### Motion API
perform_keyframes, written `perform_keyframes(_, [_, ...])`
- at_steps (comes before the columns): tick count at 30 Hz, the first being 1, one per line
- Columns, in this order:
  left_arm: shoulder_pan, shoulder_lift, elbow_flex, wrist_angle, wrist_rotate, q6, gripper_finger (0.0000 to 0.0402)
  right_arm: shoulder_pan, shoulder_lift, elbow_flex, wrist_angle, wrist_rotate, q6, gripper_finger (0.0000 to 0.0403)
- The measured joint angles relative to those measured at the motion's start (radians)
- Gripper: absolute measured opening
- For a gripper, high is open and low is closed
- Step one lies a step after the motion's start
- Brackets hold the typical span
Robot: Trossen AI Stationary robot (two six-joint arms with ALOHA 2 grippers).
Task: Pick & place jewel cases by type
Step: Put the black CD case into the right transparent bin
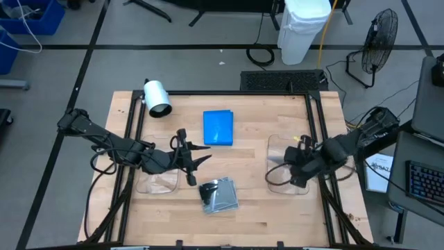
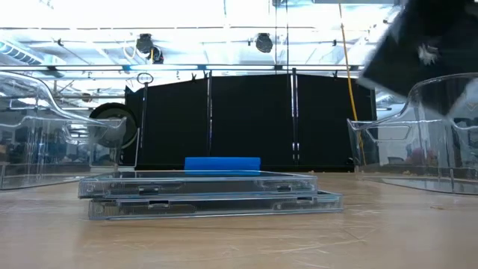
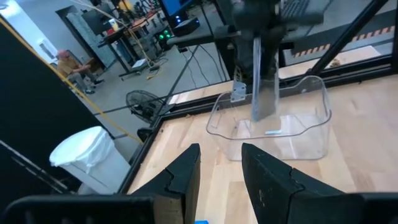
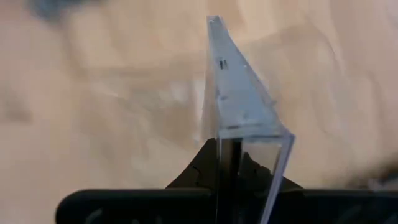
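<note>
My right gripper (image 1: 300, 165) is over the clear tray (image 1: 277, 182) at the table's right and is shut on a clear jewel case (image 3: 263, 81), which hangs on edge inside the tray's walls. My left gripper (image 1: 201, 154) hovers open left of the table's middle, pointing at the right tray, with nothing between its fingers (image 3: 186, 177). A blue jewel case stack (image 1: 218, 128) lies flat at the far middle. Two grey translucent jewel cases (image 2: 209, 196) lie stacked flat at the near middle. My right gripper pinches the clear jewel case between its two fingers at one edge (image 4: 245, 138), coming from above and pointing steeply down. The case hangs upright below the fingers, seen edge-on, inside the tray. Whether its lower end (image 3: 272, 127) touches the tray floor I cannot tell.
A second clear tray (image 1: 158, 182) sits at the near left under my left arm. A white cylinder (image 1: 157, 97) stands at the far left corner. Black frame rails (image 1: 316, 118) run along the table's sides. Bare wood lies between the two stacks.
</note>
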Motion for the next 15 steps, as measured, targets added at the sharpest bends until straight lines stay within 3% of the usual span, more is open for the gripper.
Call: perform_keyframes(15, [0.0, 0.0, 0.0, -0.001, -0.012, 0.0, 0.0124, -0.114, 0.24, -0.168, 0.051, -0.073, -0.195, 0.0005])
